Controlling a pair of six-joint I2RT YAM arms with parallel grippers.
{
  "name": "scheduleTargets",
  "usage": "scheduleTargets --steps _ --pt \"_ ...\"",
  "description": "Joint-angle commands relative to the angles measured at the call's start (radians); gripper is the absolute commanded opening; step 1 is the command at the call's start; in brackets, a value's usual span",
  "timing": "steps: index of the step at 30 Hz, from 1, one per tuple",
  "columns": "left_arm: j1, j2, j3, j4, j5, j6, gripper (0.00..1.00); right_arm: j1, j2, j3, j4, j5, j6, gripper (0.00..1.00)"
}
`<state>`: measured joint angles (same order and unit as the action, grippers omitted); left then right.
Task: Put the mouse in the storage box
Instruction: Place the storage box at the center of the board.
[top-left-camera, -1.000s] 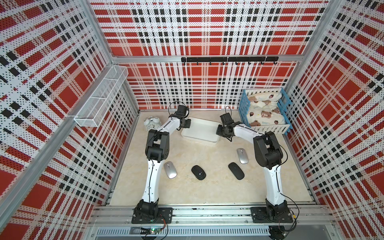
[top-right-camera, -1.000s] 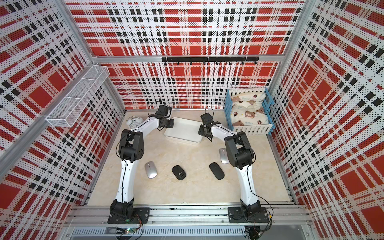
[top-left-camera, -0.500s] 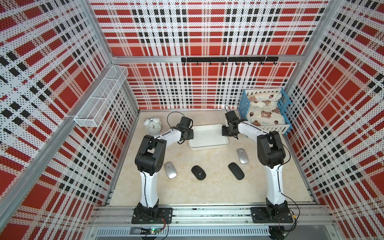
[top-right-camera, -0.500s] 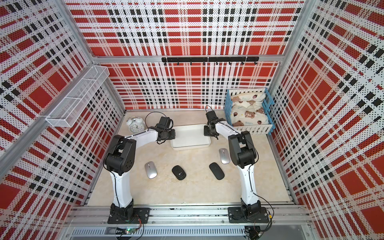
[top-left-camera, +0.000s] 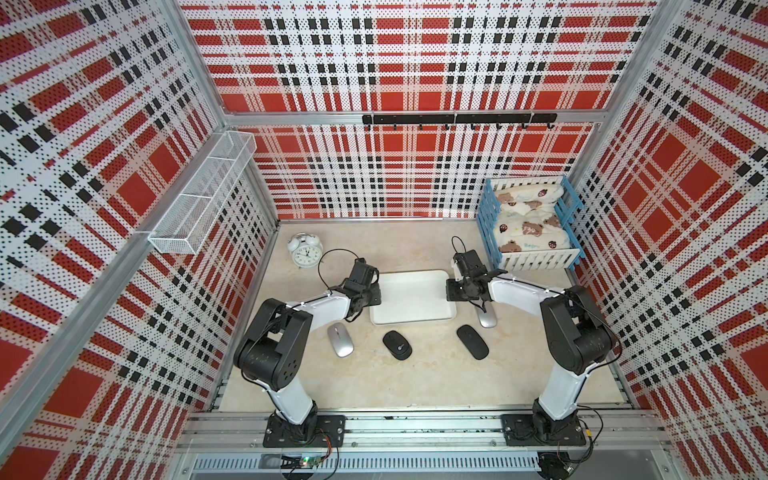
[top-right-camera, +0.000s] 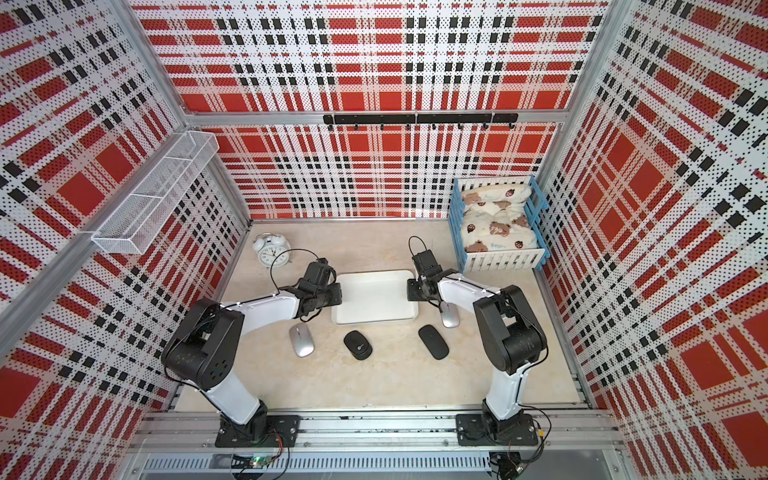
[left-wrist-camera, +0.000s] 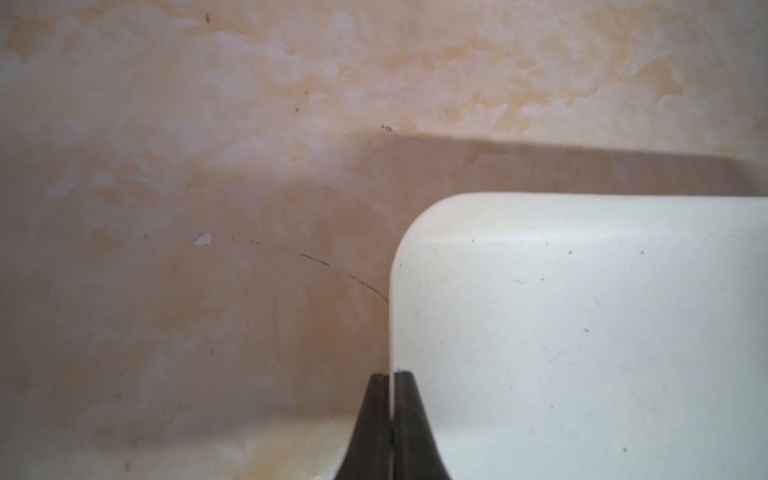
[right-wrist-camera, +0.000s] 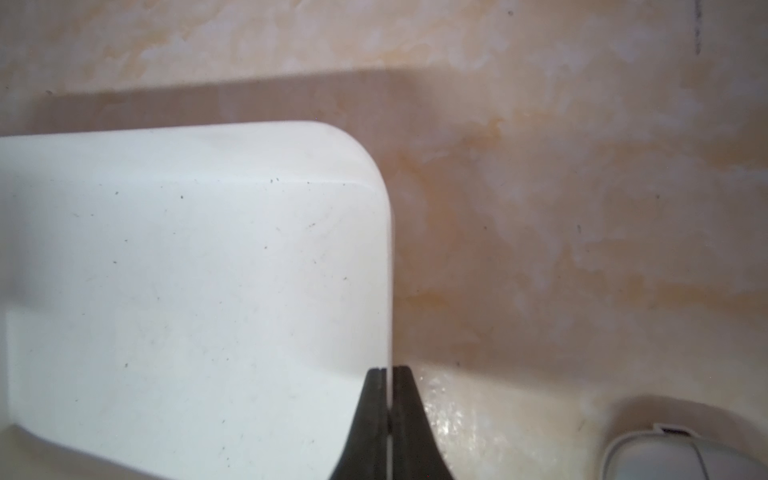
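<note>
Pinching the left short rim of the shallow white rectangular plastic storage box (top-left-camera: 411, 297), the left gripper (top-left-camera: 375, 294) has its black fingers pressed against the thin wall from both sides. In the left wrist view that wall shows as a pale line between the two fingertips (left-wrist-camera: 376, 399). The right gripper (top-left-camera: 452, 292) clamps the right short rim in the same way, with the rim running between its fingers (right-wrist-camera: 405, 399).

In both top views the storage box lies at the middle of the beige marbled tabletop (top-left-camera: 395, 386), its long sides running left to right. Both wrist views show a dark shadow on the tabletop beside its far edge. I cannot tell whether the box is raised or resting.

All four mice lie on the tabletop, outside the box and on its near side. A silver oval mouse (top-left-camera: 340, 340) sits at the left, just beside the left forearm. A black oval mouse with a round mark (top-left-camera: 397, 345) lies near the box's near edge. A plain black oval mouse (top-left-camera: 471, 341) lies further right. A second silver mouse (top-left-camera: 487, 318) is partly hidden under the right arm, by the box's near right corner.

A white twin-bell alarm clock (top-left-camera: 306, 253) stands far left. A blue-and-white slatted crate (top-left-camera: 536, 259) with bear-print bedding stands far right. A white wire-mesh basket (top-left-camera: 203, 199) hangs on the left wall.
</note>
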<state>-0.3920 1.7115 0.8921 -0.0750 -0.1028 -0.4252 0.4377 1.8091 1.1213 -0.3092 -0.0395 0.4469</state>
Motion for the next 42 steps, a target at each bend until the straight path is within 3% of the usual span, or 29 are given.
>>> scheduleTargets --steps 1,13,18,26,37,42 --pt "0.027 0.048 0.013 0.065 -0.071 0.047 0.00 -0.019 -0.030 0.003 0.031 0.110 0.013 0.00" --pt "0.009 0.113 0.036 0.081 -0.086 0.050 0.00 -0.017 0.017 0.000 0.032 0.133 0.021 0.00" --pt "0.000 0.108 0.033 0.072 -0.102 0.051 0.16 -0.017 0.020 -0.009 0.038 0.147 0.035 0.00" --pt "-0.006 0.093 0.055 0.052 -0.127 0.077 0.36 -0.017 0.041 0.010 0.017 0.154 0.039 0.31" --pt "-0.008 0.071 0.132 0.013 -0.133 0.098 0.49 -0.017 0.016 0.038 -0.021 0.154 0.034 0.50" --pt "-0.010 -0.015 0.135 -0.037 -0.112 0.060 0.52 -0.017 -0.018 0.095 -0.079 0.175 -0.001 0.57"
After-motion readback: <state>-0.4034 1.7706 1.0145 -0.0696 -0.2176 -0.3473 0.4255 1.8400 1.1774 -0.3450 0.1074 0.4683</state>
